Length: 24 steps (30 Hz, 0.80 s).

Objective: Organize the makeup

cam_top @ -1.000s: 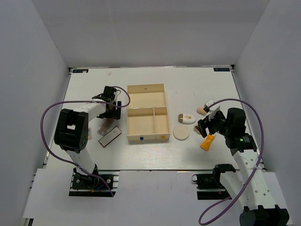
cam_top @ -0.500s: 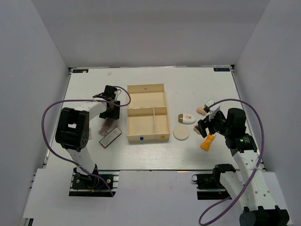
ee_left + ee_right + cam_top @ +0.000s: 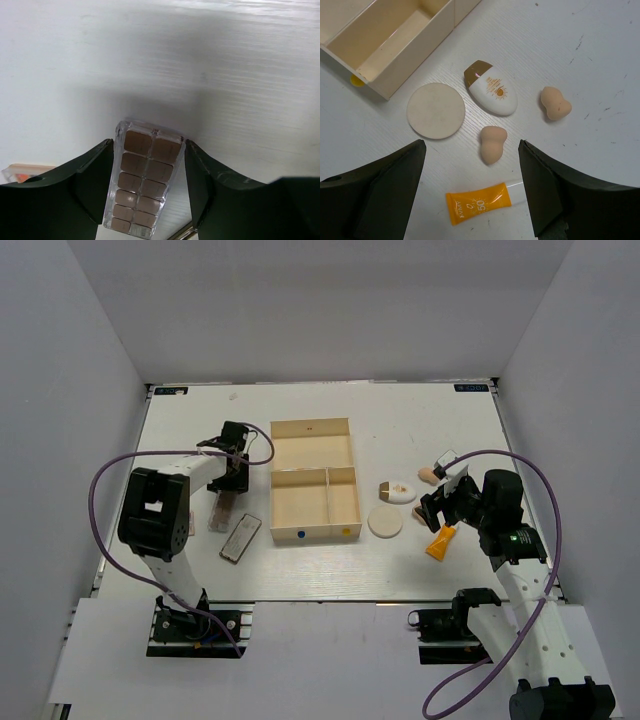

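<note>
Overhead, shows pale walls (image 3: 320, 310) boxing in a white table (image 3: 200, 430); up close in the wrist views, reveals fine grain and small dark scuffs on that surface. Shows only from above both arms with looping purple cables (image 3: 100, 490) and the whole cream tray (image 3: 314, 469) at mid-table, split into one long compartment on the far side and two smaller ones on the near side. Left of the tray, finds the left gripper (image 3: 236, 462) pressed in on the long edges of the brownish palette (image 3: 145, 185), lying on the table. Confirms that pinch only through the left wrist camera: a dark finger against each side, two columns of brown pans under a clear lid. Nearer the arm bases, places a second flat palette (image 3: 241, 537), colours unreadable from above. Right of the tray, has the right gripper (image 3: 471, 145) spread wide and gripping nothing, above the rest of the makeup. Lists there the round cream puff (image 3: 436, 110) just beside the tray's corner. Adds the white oval bottle (image 3: 492, 92), with a brown cap and a gold sun emblem over lettering too small to read. Adds also the orange tube (image 3: 477, 207) printed with a legible "50", the middle peach sponge (image 3: 492, 144) between bottle and tube, and the outer peach sponge (image 3: 555, 103) well apart from it. Ends with a blue dot (image 3: 300, 535) and a yellow dot (image 3: 346, 532) on the tray's near wall, and two small dark labels (image 3: 165, 390) at the table's far corners, text unreadable.
</note>
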Motion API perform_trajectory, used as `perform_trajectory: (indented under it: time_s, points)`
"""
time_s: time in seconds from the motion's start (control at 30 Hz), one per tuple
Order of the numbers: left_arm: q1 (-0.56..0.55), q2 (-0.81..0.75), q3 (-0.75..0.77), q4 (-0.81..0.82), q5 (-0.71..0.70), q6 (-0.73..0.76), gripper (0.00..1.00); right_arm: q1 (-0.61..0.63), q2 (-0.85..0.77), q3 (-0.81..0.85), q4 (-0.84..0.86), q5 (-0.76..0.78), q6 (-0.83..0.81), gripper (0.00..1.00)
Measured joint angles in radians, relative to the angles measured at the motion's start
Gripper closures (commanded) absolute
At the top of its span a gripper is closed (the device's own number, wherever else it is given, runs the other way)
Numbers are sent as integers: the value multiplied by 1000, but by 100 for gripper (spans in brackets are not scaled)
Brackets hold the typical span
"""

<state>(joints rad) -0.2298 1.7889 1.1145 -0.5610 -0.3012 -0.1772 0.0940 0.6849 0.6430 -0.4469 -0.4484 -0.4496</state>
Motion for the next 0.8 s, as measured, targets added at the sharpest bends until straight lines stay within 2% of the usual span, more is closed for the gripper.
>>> perform_trajectory:
  time_s: [0.17,0.2,0.23,0.47,0.8]
  points:
    - [6,-43,-13,-12,-60,-9,85,0,0,0,0,0,0,20]
    - [6,-69,-14,-11,-66,-8,91,1,0,0,0,0,0,20]
    - [7,-100,-15,-9,-70,-7,92,1,1,0,0,0,0,20]
    - [-3,-314,6,29,-50,21,93,7,5,0,0,0,1,20]
    - [-5,-327,47,45,62,23,95,13,5,0,0,1,1,20]
